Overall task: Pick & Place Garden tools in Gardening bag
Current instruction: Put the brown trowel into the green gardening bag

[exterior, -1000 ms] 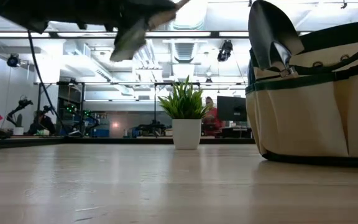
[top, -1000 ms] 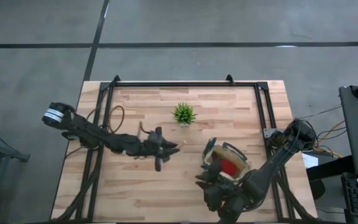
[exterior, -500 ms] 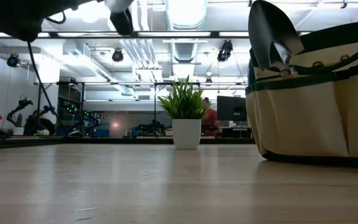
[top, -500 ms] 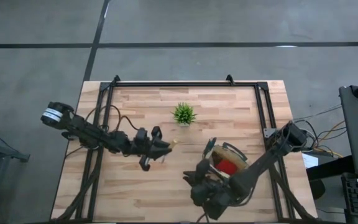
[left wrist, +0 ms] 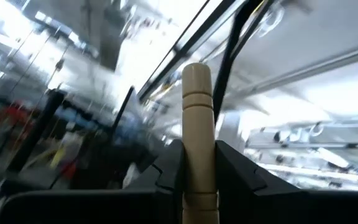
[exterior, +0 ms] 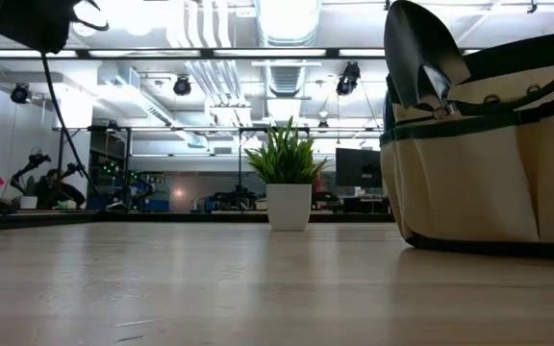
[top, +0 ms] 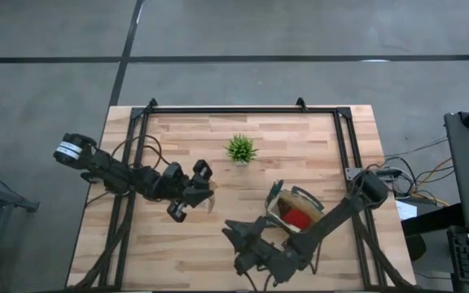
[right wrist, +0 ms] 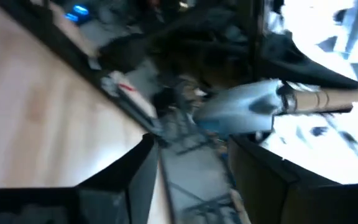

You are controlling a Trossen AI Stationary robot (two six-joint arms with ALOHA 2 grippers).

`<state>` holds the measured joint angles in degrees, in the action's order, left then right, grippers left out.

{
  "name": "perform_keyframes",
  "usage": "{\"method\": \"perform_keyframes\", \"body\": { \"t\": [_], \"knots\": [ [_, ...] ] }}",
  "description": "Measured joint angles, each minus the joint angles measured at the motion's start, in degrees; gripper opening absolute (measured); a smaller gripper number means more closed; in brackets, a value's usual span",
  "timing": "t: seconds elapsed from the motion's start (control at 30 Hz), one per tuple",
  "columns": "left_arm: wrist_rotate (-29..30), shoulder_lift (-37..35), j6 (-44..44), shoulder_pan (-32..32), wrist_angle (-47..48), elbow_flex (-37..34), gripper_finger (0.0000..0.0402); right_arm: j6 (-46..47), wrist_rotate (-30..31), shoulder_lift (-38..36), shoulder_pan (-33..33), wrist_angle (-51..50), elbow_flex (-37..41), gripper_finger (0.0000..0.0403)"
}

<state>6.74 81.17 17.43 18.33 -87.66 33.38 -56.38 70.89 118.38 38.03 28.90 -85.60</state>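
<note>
Wooden-handled trowel [left wrist: 197, 124] pinched in the left hand [top: 192, 195], aloft left of the gardening bag [top: 298, 213], awaits carrying across and lowering into its mouth; right hand [top: 238, 244], fingers spread, hovers beside the bag.

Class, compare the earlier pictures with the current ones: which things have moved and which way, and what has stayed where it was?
The left gripper, shut on a wooden-handled trowel, has drawn back leftward, away from the gardening bag, and has left the low view. The right gripper has swung leftward across the table's near edge, fingers open and empty. The bag, the trowel blade standing in it and the potted plant have not moved.
</note>
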Motion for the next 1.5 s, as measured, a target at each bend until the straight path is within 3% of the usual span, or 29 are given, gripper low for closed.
{"method": "perform_keyframes", "body": {
  "t": [0.13, 0.27, 0.53, 0.67, 1.03, 1.2, 1.3, 1.4, 1.5],
  "knots": [
    [-1.8, -0.3, -1.3, 0.0, -1.5, 2.0, 0.0068, -17.3, 1.5, 2.7, -1.2, 16.8, 0.0, 0.0214],
    [-3.4, -0.3, -0.9, 0.0, -1.5, 3.3, 0.0068, -28.0, -0.3, 4.4, -2.6, 27.0, 0.0, 0.0219],
    [-4.7, -0.3, 2.2, 0.2, -1.4, 3.3, 0.0068, -33.7, -3.1, 3.9, -5.0, 28.4, 0.0, 0.0219],
    [-6.3, -0.4, 2.2, 0.2, -0.8, 3.1, 0.0070, -32.2, -5.9, 3.2, -5.9, 28.6, 0.0, 0.0219],
    [-19.9, -0.4, 3.3, 0.2, 0.3, 3.1, 0.0070, -16.2, -3.6, -0.4, -4.0, 27.8, 0.4, 0.0219],
    [-24.8, -0.4, 1.8, 0.2, 2.1, 3.1, 0.0070, -2.8, -6.4, -3.4, -3.8, 16.5, 0.5, 0.0219],
    [-27.4, -0.4, 1.6, 0.2, 3.0, 3.1, 0.0070, 13.0, -12.3, -6.0, -3.8, 1.6, 0.5, 0.0219],
    [-28.8, -0.4, 0.5, 0.2, 4.3, 3.1, 0.0070, 30.2, -25.3, -9.3, -5.0, -12.1, 0.6, 0.0219],
    [-30.4, -0.4, -0.9, 0.2, 6.2, 3.1, 0.0070, 40.5, -37.4, -11.7, -7.2, -16.8, 0.7, 0.0219]
  ]
}}
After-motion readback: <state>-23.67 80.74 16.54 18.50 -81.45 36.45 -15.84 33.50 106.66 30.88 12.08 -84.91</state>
